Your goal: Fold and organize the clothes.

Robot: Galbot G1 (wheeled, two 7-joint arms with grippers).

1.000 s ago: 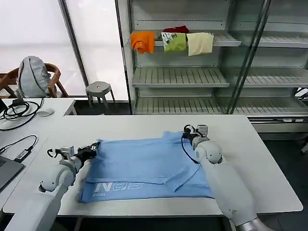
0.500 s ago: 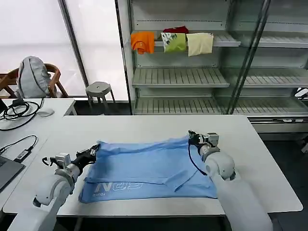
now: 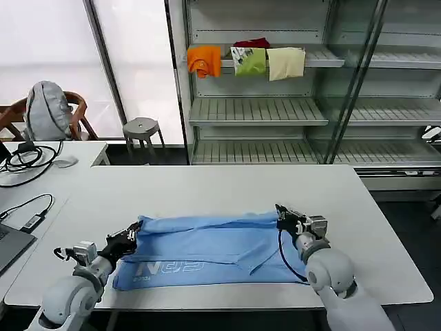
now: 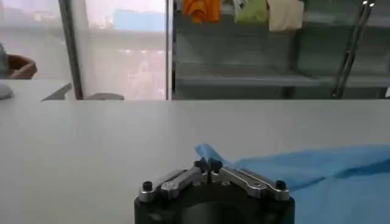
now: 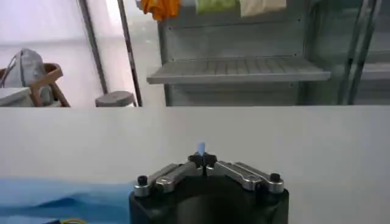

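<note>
A light sky-blue T-shirt [image 3: 207, 248] lies partly folded near the front edge of the white table [image 3: 207, 189], pale lettering showing at its front left. My left gripper [image 3: 133, 233] is shut on the shirt's far left corner [image 4: 207, 152]. My right gripper [image 3: 281, 216] is shut on the far right corner; a small blue tip of cloth [image 5: 201, 148] sticks out between its closed fingers. Both hold the far edge just above the table, doubled toward me over the rest of the shirt.
Metal shelves [image 3: 255, 110] stand behind the table with orange [image 3: 204, 61], green [image 3: 249, 60] and cream [image 3: 286, 62] garments on the top shelf. A second table at left carries cables [image 3: 24, 157]. A stool [image 3: 141, 127] and a chair with a grey bag [image 3: 45, 110] stand beyond.
Both grippers have drawn the shirt's far edge toward me, folding it over the rest. The visible shirt is now a narrower band.
</note>
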